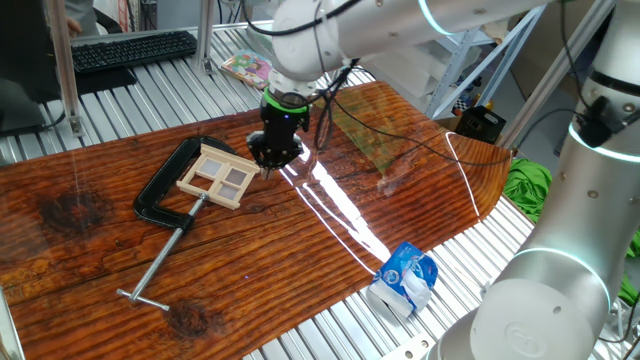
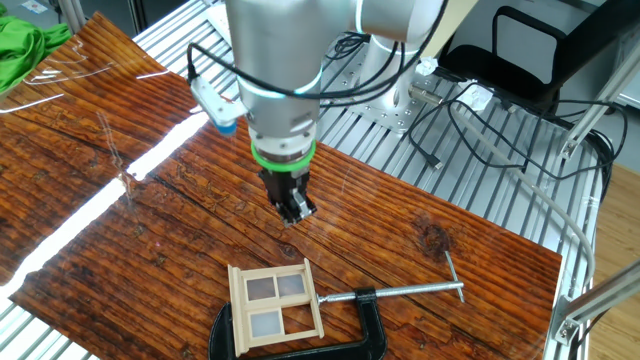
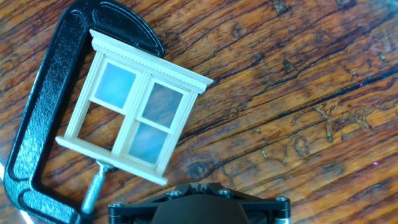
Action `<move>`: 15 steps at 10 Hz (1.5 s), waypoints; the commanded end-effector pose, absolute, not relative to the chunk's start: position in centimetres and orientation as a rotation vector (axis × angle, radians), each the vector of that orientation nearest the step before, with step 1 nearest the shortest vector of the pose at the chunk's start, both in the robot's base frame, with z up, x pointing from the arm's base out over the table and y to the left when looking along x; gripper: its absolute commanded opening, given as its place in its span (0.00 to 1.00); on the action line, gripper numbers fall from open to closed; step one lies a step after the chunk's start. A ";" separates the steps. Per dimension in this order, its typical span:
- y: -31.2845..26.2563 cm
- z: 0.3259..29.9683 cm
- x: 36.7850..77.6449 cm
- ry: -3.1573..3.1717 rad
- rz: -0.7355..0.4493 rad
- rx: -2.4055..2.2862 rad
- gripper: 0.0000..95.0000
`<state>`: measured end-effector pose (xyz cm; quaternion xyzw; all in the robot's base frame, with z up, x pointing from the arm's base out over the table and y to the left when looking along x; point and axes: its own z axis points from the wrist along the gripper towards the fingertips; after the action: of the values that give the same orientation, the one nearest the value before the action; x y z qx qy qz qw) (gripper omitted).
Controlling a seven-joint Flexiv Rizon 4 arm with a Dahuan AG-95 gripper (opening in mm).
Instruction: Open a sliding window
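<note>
While the sliding window (image 1: pixel 218 176) lies clamped, the fingers (image 2: pixel 297 211) hover beside it, closed.

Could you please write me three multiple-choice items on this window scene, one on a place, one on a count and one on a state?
1. Where does the sliding window lie?
A. in the jaws of the black C-clamp
B. on the keyboard
C. on the blue and white packet

2. How many panes does its frame form?
A. two
B. four
C. six

3. How does the pincer stand to the window?
A. gripping it
B. apart from it, over the wooden board
C. under it

Key: 1 A, the clamp curves round the frame. 2 B, cross bars divide it in four. 3 B, bare board lies between them.
</note>
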<state>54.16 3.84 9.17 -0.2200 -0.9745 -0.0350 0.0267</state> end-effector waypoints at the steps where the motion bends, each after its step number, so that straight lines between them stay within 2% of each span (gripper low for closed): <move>1: 4.0 8.6 54.7 -3.020 -0.085 -0.694 0.00; 10: 4.7 7.6 56.4 -2.981 -0.019 -0.765 0.00; 15: 4.7 7.6 56.4 -3.064 -0.069 -0.686 0.00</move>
<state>56.28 4.58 7.53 -0.2213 -0.9750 -0.0210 0.0008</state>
